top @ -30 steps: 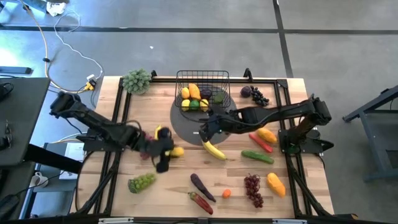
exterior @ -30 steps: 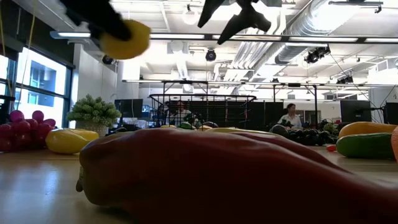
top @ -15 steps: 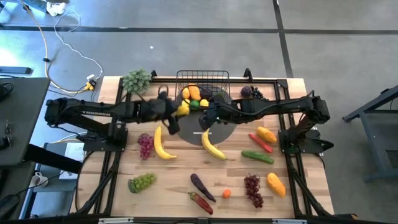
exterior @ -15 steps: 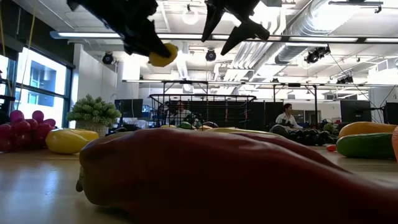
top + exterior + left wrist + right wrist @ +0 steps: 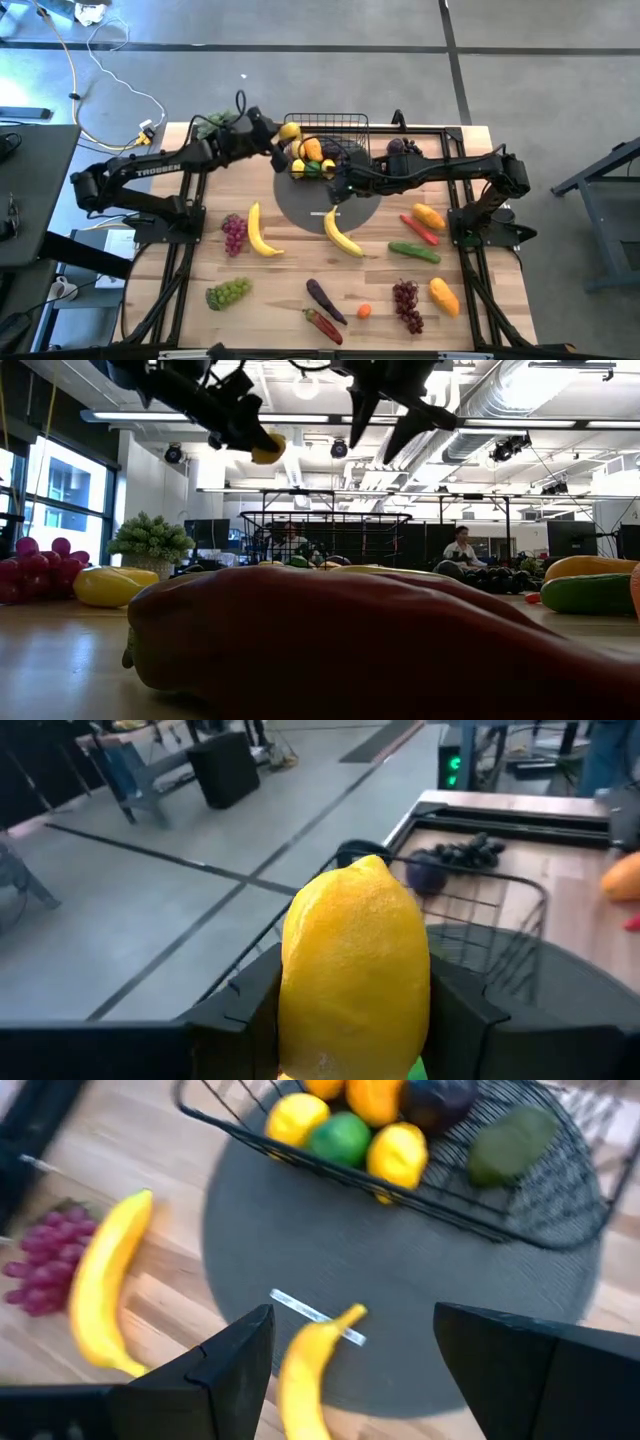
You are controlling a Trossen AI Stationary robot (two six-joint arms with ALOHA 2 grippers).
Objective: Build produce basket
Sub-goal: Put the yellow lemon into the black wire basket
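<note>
Above the black wire-mesh basket [image 5: 327,145], at its left rim: left gripper [image 5: 284,140] reaching across, jaws clamping a smooth oval lemon [image 5: 357,965]. Right gripper [image 5: 338,188] hovering over the round grey mat [image 5: 300,203], jaws gaping, seemingly holding nothing.

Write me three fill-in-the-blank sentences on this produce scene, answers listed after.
1. The left gripper is shut on a ____.
2. It holds that fruit above the black wire ____.
3. The right gripper hangs open over a round grey ____, where a banana lies.

Answers: lemon; basket; mat
</note>
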